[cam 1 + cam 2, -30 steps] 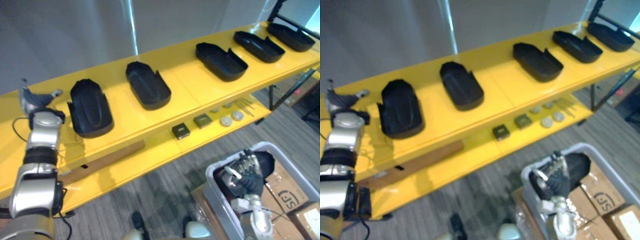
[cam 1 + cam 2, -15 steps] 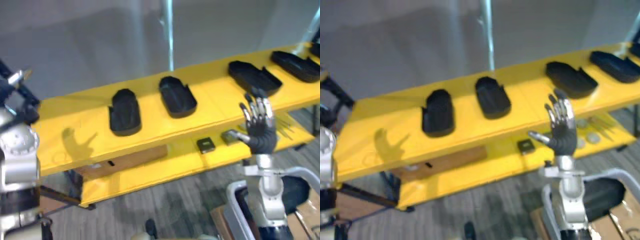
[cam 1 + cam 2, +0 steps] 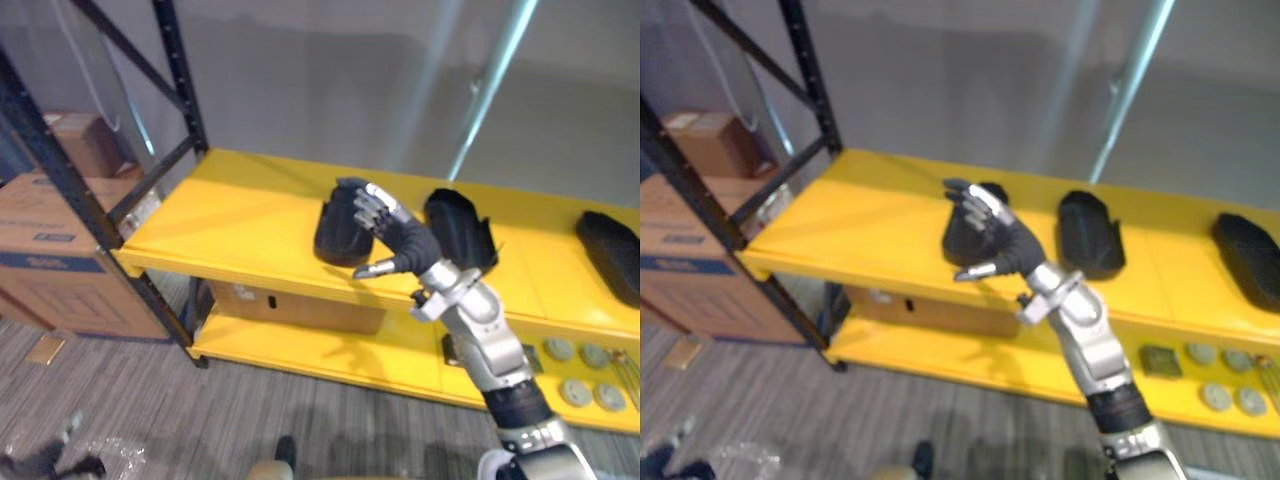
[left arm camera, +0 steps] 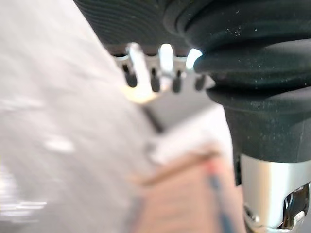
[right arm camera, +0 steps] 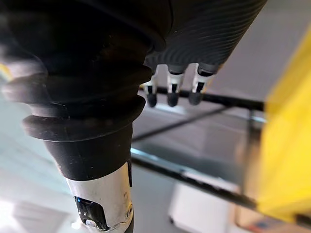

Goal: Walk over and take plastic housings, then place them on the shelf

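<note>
Swinging left, the view has brought the right hand (image 3: pixel 403 240), raised, loosely spread and empty, in front of the leftmost plastic housing (image 3: pixel 335 230), lying front-to-back on the shelf (image 3: pixel 230 222).

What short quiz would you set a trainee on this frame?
1. How many black plastic housings lie on the top level of the yellow shelf? A one, B three, C five.
2. True or false: the right robot hand grips one of the black plastic housings.
3. Fill in: the cardboard boxes stand at the shelf's ____ end, by the robot's own sides.
Key: 1 B; 2 false, its fingers are open and hold nothing; 3 left.
</note>
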### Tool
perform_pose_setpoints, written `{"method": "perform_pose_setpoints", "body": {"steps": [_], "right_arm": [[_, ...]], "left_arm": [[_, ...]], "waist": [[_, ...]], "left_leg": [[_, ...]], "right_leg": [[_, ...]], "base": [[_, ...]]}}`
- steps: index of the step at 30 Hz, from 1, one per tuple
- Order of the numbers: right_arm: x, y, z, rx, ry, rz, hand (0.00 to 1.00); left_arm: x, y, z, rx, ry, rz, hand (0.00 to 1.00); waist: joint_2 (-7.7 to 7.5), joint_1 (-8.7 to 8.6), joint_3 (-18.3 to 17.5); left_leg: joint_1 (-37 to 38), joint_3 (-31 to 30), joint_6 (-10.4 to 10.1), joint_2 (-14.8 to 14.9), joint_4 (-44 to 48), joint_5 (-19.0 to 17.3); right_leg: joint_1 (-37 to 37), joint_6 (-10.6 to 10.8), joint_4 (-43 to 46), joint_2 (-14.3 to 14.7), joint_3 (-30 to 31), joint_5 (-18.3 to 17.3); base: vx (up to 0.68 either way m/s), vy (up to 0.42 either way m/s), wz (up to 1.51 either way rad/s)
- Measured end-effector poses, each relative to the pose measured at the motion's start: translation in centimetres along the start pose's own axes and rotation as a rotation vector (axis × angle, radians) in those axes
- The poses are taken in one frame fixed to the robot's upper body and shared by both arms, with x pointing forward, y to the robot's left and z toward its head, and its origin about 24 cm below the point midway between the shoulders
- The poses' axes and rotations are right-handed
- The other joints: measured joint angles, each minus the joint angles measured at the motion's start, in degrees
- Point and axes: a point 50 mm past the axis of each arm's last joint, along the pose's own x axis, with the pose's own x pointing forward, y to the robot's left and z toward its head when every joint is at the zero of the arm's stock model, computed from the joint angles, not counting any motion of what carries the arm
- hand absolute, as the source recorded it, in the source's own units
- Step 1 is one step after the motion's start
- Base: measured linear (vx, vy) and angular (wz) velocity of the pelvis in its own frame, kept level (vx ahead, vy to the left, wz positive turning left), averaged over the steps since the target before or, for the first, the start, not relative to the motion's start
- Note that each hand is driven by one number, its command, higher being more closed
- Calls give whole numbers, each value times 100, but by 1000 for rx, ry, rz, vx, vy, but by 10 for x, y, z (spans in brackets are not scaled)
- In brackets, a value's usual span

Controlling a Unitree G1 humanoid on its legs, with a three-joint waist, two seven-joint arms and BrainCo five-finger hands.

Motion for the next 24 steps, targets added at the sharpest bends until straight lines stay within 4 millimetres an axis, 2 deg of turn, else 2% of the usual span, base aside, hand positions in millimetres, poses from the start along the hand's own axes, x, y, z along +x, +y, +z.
{"method": "perform_pose_setpoints", "body": {"steps": [2,5,10,14,16,19,22,24], "right_arm": [[-1,-2,-12,6,70,33,0],[-2,-6,-19,7,112,34,0],[-1,-16,-30,6,184,53,0],[-5,-24,-34,-50,270,82,0],[-6,-27,-36,-68,297,82,0],[-8,-28,-40,-58,326,91,0],[-8,-26,-40,-52,327,128,0],[-9,-25,-41,-46,331,158,0]], "left_arm": [[-3,-1,-19,46,65,-48,0],[-6,-4,-33,74,116,-100,0],[-16,-19,-55,106,220,-235,0],[-23,-27,-66,141,276,-330,0],[-27,-31,-71,159,312,-391,0],[-31,-34,-75,170,337,-449,0],[-34,-38,-78,193,343,-486,0],[-36,-39,-79,194,354,-504,0]], "waist": [[5,44,29],[-23,111,94],[-124,108,291],[-119,111,322],[-108,62,481],[-135,26,583],[-152,11,688],[-172,-10,737]], "left_leg": [[-64,-33,-1,-2,0,0],[-63,-35,10,-2,0,12],[-65,-55,45,-8,1,53],[-55,-66,68,-10,0,69],[85,-92,54,-52,0,36],[141,-113,63,-96,0,2],[139,-107,90,-129,0,-23],[136,-105,112,-195,1,-42]], "right_leg": [[-16,1,-18,12,-60,-1],[-10,-1,-25,14,-61,0],[-5,12,3,7,-51,11],[3,44,31,8,-58,25],[169,129,44,-30,-169,-38],[186,146,149,-100,-198,-214],[180,173,167,-137,-202,-237],[180,272,187,-214,-219,-217]], "base": [[-39,3,20],[-8,-1,1],[14,-8,-1],[29,-20,1],[-7,-25,10],[-19,-6,7],[7,-1,1],[38,3,4]]}}
